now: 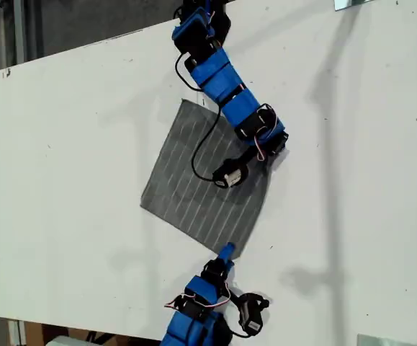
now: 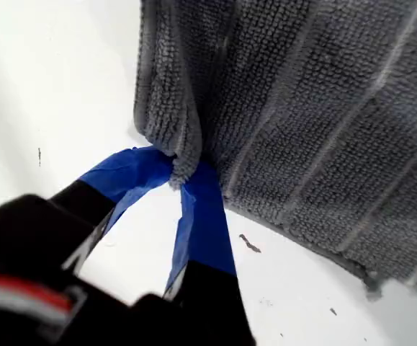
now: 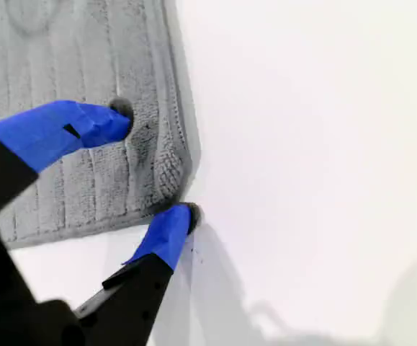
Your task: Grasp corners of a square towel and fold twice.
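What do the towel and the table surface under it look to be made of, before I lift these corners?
The towel looks like soft grey microfibre or terry: a fuzzy looped pile shows up close, with thin pale stripes and a stitched hem. It bunches where my first gripper pinches a corner, so it seems limp. The table looks like a hard, smooth, matte white board, perhaps laminate, with small dark specks.

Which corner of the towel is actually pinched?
The corner nearest the exterior view's bottom edge: my first hand is shut on it. My second hand only straddles another corner, open.
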